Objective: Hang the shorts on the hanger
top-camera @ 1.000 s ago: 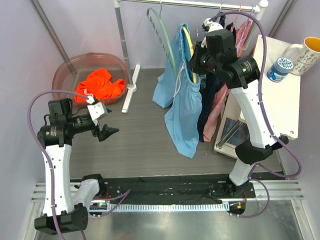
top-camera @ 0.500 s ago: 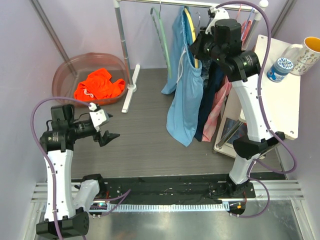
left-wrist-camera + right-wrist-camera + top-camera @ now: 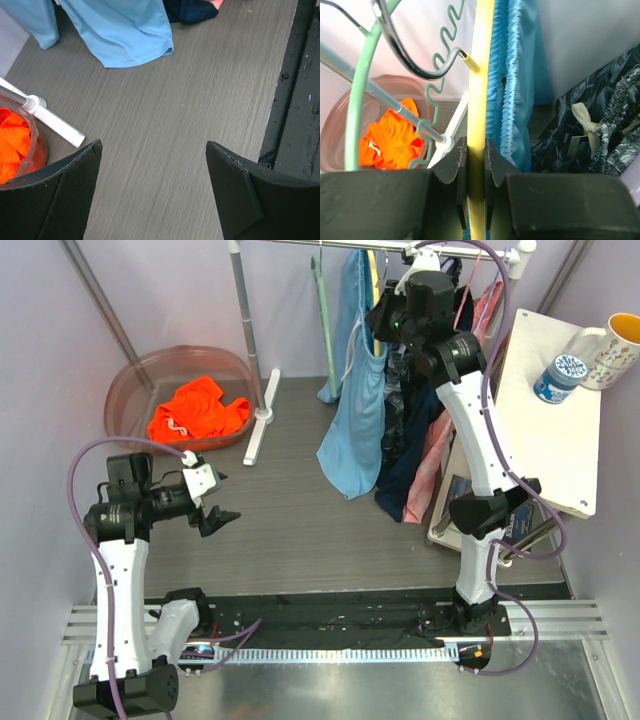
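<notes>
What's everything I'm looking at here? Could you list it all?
hanger: one, yellow, top centre at the back
shorts: one, light blue, hanging from the hanger
green hanger: one, pale green, left of the shorts
dark clothes: count unclear, navy patterned, right of the shorts
pink garment: one, pink, beside the dark clothes
tub: one, reddish, far left
orange garment: one, orange, in the tub
clothes rail: one, metal, at the back
side table: one, white, right side
mug: one, white and yellow, on the side table
bottle: one, blue label, beside the mug
left tool: one, black, open, over bare surface
right tool: one, black, shut on the hanger
</notes>
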You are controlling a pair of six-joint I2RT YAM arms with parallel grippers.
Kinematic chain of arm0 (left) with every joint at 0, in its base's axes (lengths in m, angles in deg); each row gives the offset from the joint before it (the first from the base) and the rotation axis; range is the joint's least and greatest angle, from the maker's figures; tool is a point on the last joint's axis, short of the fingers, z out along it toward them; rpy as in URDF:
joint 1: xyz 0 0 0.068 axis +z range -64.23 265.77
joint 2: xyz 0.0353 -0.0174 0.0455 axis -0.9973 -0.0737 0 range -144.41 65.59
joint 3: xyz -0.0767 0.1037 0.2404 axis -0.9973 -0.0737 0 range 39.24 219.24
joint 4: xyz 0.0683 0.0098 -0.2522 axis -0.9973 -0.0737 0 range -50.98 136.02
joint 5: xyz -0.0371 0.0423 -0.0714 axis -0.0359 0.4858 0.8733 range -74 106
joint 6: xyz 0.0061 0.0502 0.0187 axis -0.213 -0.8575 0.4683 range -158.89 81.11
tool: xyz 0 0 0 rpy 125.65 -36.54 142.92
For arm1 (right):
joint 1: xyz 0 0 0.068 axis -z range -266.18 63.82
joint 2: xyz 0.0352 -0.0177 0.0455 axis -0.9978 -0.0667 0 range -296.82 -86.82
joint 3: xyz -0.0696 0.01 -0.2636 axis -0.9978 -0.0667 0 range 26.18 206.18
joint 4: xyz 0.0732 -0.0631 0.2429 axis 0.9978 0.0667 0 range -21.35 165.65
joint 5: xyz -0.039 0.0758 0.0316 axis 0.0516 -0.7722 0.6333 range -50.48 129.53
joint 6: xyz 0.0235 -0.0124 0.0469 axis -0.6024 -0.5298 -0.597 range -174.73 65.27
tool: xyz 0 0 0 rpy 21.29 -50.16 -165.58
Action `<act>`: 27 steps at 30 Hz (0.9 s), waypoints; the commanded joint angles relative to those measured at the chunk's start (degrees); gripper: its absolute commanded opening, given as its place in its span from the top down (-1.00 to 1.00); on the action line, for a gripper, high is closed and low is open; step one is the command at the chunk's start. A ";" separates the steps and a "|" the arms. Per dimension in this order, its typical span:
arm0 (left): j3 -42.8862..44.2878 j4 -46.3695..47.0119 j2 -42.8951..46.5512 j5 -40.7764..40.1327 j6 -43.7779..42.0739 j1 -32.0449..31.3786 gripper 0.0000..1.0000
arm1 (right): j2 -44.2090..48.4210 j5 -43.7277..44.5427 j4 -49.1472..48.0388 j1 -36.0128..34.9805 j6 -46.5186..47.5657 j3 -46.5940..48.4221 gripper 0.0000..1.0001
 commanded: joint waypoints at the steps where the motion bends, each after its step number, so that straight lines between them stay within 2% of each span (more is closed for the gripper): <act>1: -0.99 -1.49 1.53 0.62 -2.70 -0.25 -0.67 | 0.10 1.34 -13.64 2.47 -2.29 5.24 0.98; 13: -1.52 -2.98 1.44 0.27 -5.52 -0.34 -0.67 | 3.26 0.37 -17.95 2.74 -3.87 1.55 0.99; 27: -1.87 -3.60 2.85 -0.87 -5.96 -0.25 -0.67 | -1.31 2.93 -19.10 3.44 -8.00 2.08 0.99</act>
